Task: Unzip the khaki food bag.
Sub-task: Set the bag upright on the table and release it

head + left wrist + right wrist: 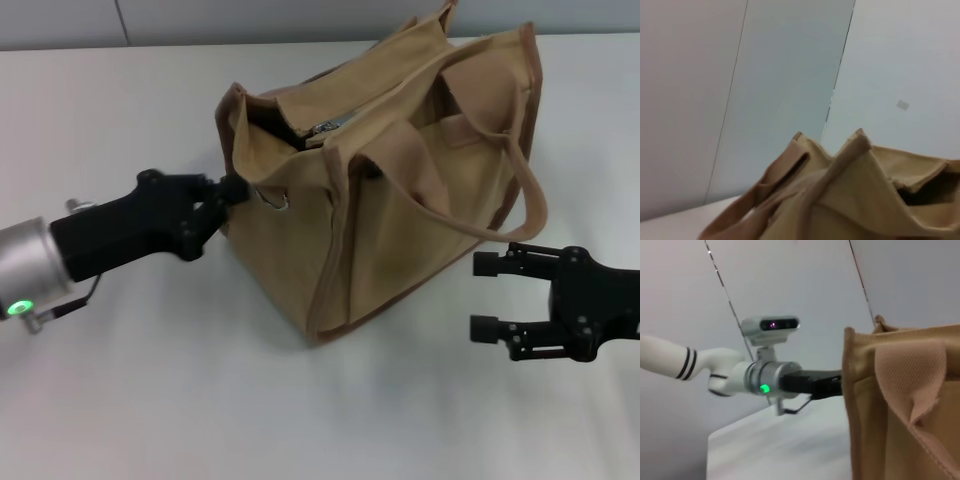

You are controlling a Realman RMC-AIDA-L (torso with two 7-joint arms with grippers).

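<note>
The khaki food bag (400, 210) stands in the middle of the white table, with brown edge trim and a loop handle flopped over its front. Its metal zipper (325, 127) runs along the top, and a dark gap shows at the bag's left end. My left gripper (233, 190) is shut on the fabric at that left end, just beside a small metal ring (277, 203). My right gripper (485, 296) is open and empty, to the right of the bag and apart from it. The bag also shows in the left wrist view (860, 200) and the right wrist view (900, 415).
The white table (150, 400) stretches all around the bag. A pale wall (790, 65) stands behind it. In the right wrist view my left arm (775, 377) reaches the bag's far edge.
</note>
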